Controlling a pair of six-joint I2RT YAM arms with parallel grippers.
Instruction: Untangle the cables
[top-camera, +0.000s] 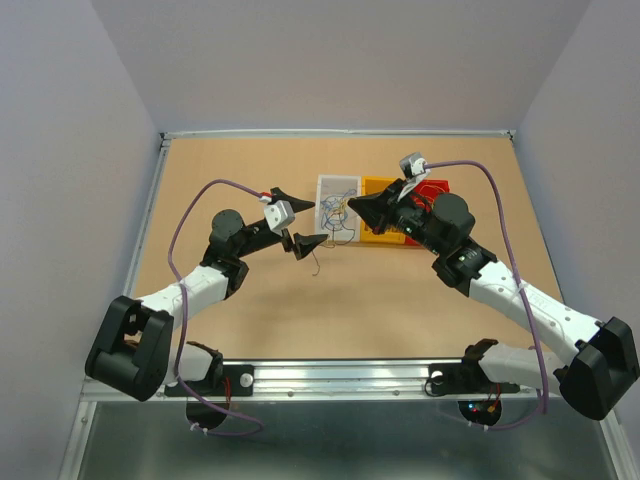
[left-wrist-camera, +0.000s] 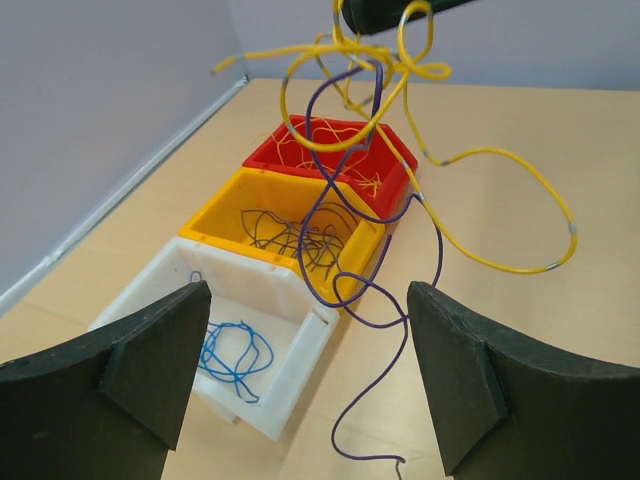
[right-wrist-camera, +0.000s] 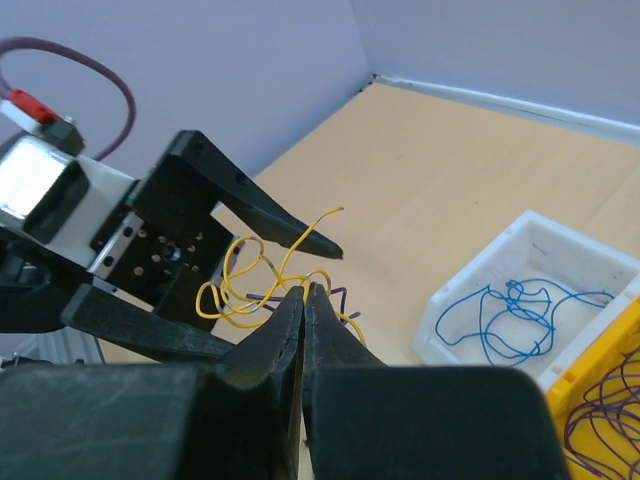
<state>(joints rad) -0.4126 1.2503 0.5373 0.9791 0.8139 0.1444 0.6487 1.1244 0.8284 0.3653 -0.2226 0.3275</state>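
Cables (left-wrist-camera: 372, 95): a yellow-and-purple tangle is held up in the air, clenched tight in the right tool (right-wrist-camera: 305, 290). The left tool (left-wrist-camera: 308, 295) is spread wide just below with nothing gripped, and one purple end is dangled between its fingers. Other strands are parked in bins on the surface (left-wrist-camera: 560, 330): blue in the white bin (left-wrist-camera: 290, 292), dark in the yellow bin (left-wrist-camera: 215, 215), yellow in the red bin (left-wrist-camera: 265, 155).

You've got 3 bins: white bin (left-wrist-camera: 255, 285), yellow bin (left-wrist-camera: 215, 215), red bin (left-wrist-camera: 265, 155). 2 grippers: left gripper (top-camera: 312, 218), right gripper (top-camera: 355, 205). The cable strands (left-wrist-camera: 400, 68) are too tangled to count.
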